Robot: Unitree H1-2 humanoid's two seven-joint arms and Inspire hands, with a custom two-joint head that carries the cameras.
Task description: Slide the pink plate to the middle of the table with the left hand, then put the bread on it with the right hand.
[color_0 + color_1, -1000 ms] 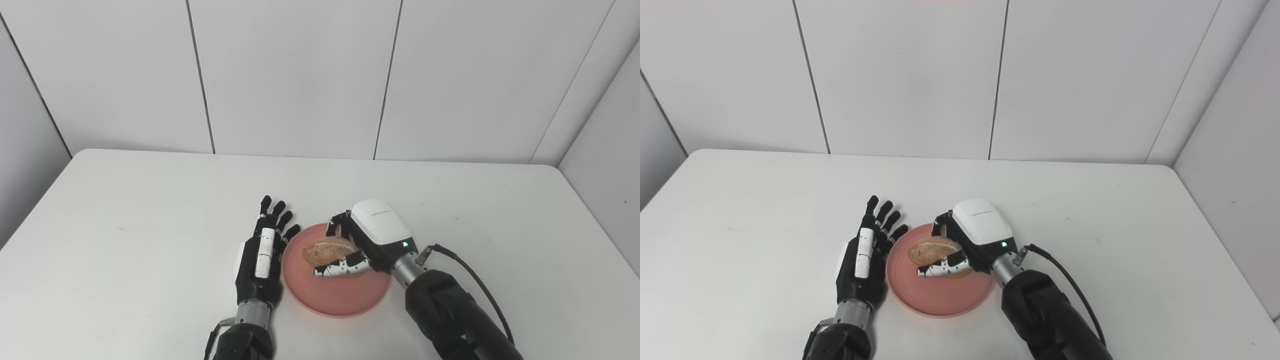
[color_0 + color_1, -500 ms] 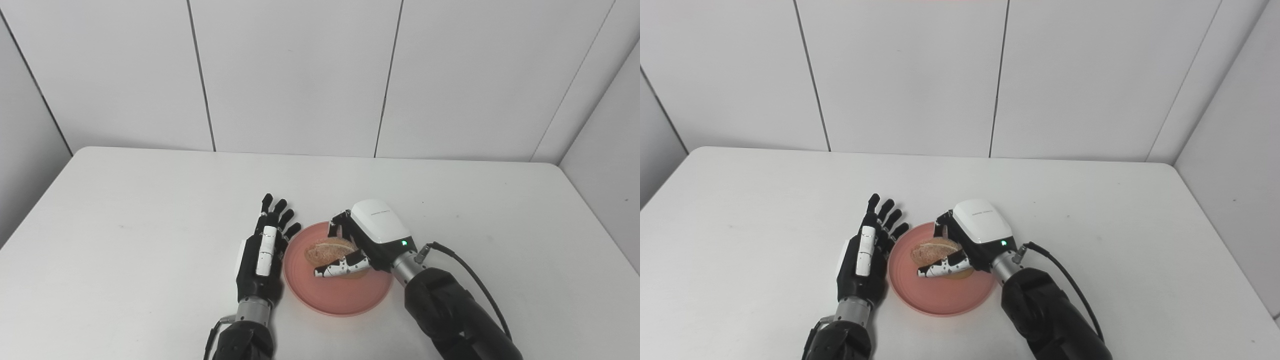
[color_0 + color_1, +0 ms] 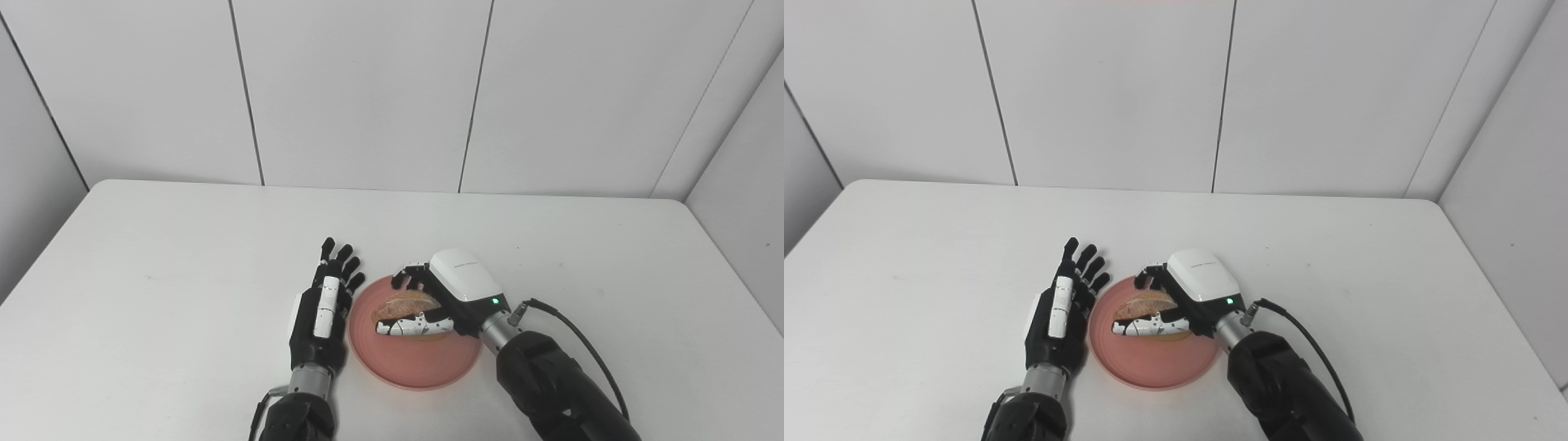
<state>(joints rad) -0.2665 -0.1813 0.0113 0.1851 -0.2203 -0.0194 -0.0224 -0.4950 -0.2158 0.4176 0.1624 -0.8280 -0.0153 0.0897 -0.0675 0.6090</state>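
Bread (image 3: pixel 404 303) lying w/ long axis roughly left-right, over middle of plate (image 3: pixel 416 367), tucked between thumb and fingers of right hand (image 3: pixel 432 300). Loosely cupped round it, fingers part spread; can't tell if actually gripping. Left hand (image 3: pixel 323 309) turned on its side edge, fingers straight and apart, just beside plate's left rim, holding nothing.

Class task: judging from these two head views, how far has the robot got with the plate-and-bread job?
Done: the pink plate sits mid-table beside the open left hand. In hand: the right hand is over the plate with its fingers around the bread. Left: open the fingers and draw the hand away.
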